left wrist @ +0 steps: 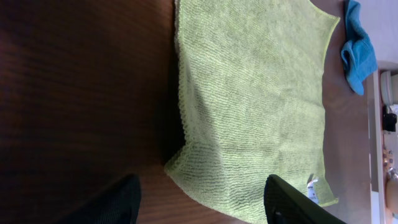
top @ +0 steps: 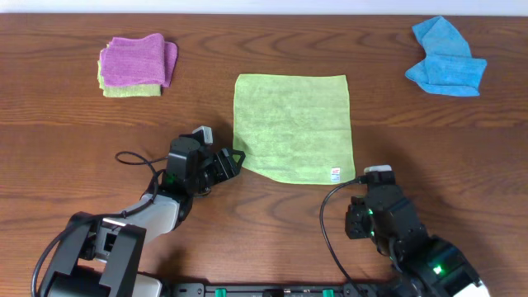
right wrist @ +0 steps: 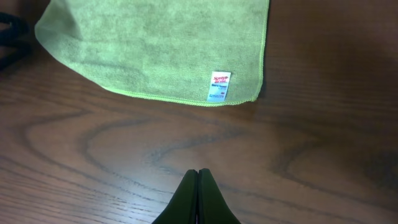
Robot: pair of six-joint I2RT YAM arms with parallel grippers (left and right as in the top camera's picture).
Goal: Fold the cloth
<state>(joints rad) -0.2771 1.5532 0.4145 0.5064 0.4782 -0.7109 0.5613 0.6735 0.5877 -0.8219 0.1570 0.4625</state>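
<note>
The lime-green cloth (top: 293, 124) lies spread flat in the middle of the table, with its white tag (top: 336, 174) at the near right corner. My left gripper (top: 236, 157) is open at the cloth's near left corner. In the left wrist view the cloth (left wrist: 249, 93) fills the middle and right of the frame and that corner lies between the open jaws (left wrist: 205, 208), which are not closed on it. My right gripper (top: 373, 183) is shut and empty, just off the near right corner. In the right wrist view its fingers (right wrist: 198, 171) hover well above bare wood a short way in front of the tag (right wrist: 219, 86) and the cloth's edge (right wrist: 155, 43).
A folded purple cloth (top: 138, 59) lies on a folded green one at the back left. A crumpled bright blue cloth (top: 445, 59) lies at the back right and also shows in the left wrist view (left wrist: 357, 53). Black cables run beside both arms.
</note>
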